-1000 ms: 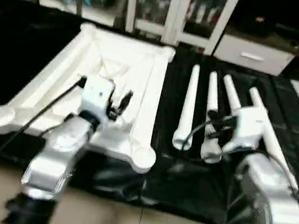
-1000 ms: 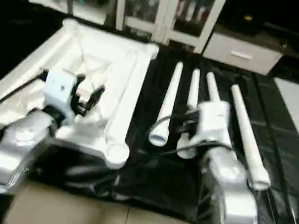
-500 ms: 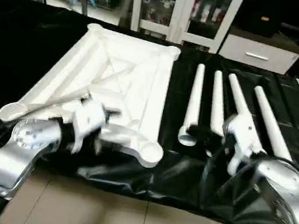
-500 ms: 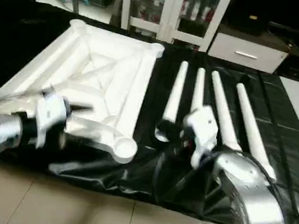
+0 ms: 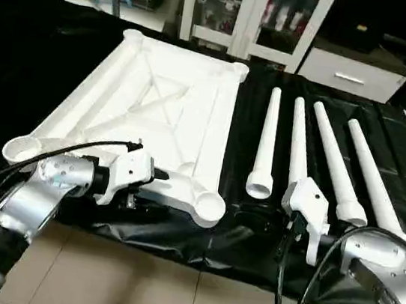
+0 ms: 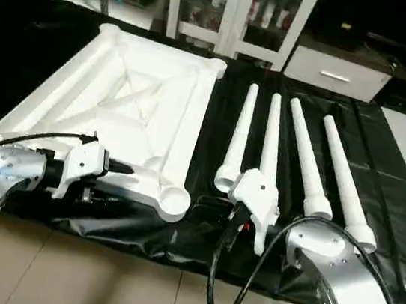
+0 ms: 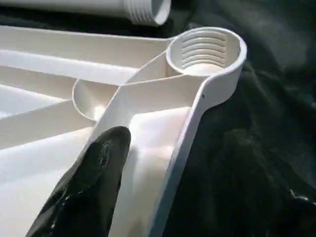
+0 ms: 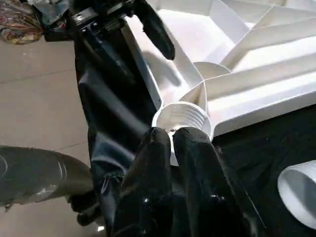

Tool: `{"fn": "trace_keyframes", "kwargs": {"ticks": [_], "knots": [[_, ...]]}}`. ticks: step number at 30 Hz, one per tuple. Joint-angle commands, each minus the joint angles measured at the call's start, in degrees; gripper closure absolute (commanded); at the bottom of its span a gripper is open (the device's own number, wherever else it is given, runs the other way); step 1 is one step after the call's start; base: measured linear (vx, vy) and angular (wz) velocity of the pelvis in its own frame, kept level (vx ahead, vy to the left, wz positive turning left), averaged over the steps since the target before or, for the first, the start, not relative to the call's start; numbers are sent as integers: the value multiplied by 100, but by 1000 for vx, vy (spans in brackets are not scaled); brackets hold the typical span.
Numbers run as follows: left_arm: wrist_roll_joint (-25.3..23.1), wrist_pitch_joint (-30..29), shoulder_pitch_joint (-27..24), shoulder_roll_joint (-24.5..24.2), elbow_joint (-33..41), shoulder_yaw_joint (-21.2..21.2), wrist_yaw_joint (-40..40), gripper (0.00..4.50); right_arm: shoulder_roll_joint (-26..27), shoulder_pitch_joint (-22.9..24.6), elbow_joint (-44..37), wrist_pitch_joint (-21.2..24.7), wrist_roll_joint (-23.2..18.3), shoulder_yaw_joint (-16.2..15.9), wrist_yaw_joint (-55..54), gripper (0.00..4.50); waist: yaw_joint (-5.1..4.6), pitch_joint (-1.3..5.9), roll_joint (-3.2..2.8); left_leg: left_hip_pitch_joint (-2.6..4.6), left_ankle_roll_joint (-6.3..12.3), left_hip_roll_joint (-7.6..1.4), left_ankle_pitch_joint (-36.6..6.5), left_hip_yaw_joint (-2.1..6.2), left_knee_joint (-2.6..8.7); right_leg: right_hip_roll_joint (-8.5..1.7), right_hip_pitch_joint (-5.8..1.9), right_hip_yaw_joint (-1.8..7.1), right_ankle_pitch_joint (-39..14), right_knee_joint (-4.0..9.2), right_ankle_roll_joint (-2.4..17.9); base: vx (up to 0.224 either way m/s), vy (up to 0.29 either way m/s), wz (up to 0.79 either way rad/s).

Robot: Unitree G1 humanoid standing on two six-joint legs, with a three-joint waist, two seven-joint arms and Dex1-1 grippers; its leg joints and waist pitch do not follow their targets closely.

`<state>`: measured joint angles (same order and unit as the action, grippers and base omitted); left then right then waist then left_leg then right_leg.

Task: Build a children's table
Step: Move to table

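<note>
White table top (image 5: 156, 108) laid underside-up on black-covered bench (image 5: 36, 45); four legs (image 5: 317, 149) alongside, right. Left pincer (image 7: 94, 182) lowered at near rim, spread unclear. Right pincer (image 8: 173, 143) pressed closed, empty, beside corner socket (image 8: 181, 118).

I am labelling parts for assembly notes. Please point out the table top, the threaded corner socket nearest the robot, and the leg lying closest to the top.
table top (image 5: 193, 113), left eye view, on its ribbed underside.
corner socket (image 7: 205, 49), left wrist view, on its threaded inner wall.
leg (image 5: 266, 142), left eye view, on mid-shaft.
</note>
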<state>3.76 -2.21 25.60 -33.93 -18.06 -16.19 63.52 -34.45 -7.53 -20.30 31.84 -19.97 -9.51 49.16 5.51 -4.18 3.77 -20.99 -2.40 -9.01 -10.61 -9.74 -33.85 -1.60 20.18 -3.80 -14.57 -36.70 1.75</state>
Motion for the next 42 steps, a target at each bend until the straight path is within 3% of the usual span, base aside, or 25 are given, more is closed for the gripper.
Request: {"fn": "trace_keyframes", "kwargs": {"ticks": [1,3,5,8,10,13,14,19,26,31,38,42], "knots": [[-43,45,202,26,-262,-125,219,147,-92,52,-213,65,-25,-8,9,409,28,315,-76,115,272,-554,-665,225,411,-832,-153,421,143,436,1132,0,0,0],[-46,51,288,20,-419,-200,410,181,-106,71,-229,65,-25,-4,7,409,37,325,-96,128,254,-556,-711,224,412,-831,-153,423,101,443,1124,0,0,0],[-35,39,340,7,-483,-243,532,184,-109,76,-234,66,-29,3,-4,409,49,326,-109,127,204,-570,-783,231,423,-852,-161,424,49,441,1158,0,0,0],[-99,71,478,15,-675,-298,667,225,-101,89,-241,74,-20,9,-33,409,59,335,-99,131,162,-570,-811,225,423,-849,-167,426,67,443,1201,0,0,0],[-204,176,564,15,-808,-339,725,228,-104,105,-273,103,-14,-8,-37,409,72,343,-92,129,168,-565,-780,221,411,-851,-175,427,87,441,1209,0,0,0],[-297,249,662,20,-945,-383,750,267,-130,124,-329,152,-35,-34,-7,409,96,354,-95,129,200,-570,-677,221,405,-850,-178,424,284,417,1217,0,0,0],[-317,266,689,26,-986,-388,753,273,-137,128,-345,169,-43,-43,3,409,107,370,-120,132,195,-574,-662,227,398,-854,-183,422,325,405,1221,0,0,0],[-510,398,903,90,-1354,-478,737,318,-184,142,-445,314,-114,-111,74,409,120,379,-110,123,211,-571,-634,230,393,-857,-200,420,445,403,1215,0,0,0],[-851,600,973,166,-1617,-597,441,358,-115,126,-376,228,15,-102,-60,409,126,393,-125,126,176,-582,-665,236,389,-874,-207,420,497,393,1262,0,0,0],[-1141,575,1092,205,-1897,-623,89,394,-71,112,-387,270,-11,-75,-151,409,124,381,-119,124,118,-585,-796,242,396,-880,-212,422,252,412,1254,0,0,0],[-1305,337,1148,150,-2068,-504,-266,428,16,92,-302,214,64,-29,-297,409,47,356,-96,90,14,-551,-944,259,415,-876,-244,419,-410,468,1119,0,0,0],[-1414,475,1208,149,-2190,-458,-498,449,32,43,-247,184,92,-28,-332,409,20,355,-96,110,35,-550,-949,247,402,-863,-219,420,-454,485,1107,0,0,0]]}}
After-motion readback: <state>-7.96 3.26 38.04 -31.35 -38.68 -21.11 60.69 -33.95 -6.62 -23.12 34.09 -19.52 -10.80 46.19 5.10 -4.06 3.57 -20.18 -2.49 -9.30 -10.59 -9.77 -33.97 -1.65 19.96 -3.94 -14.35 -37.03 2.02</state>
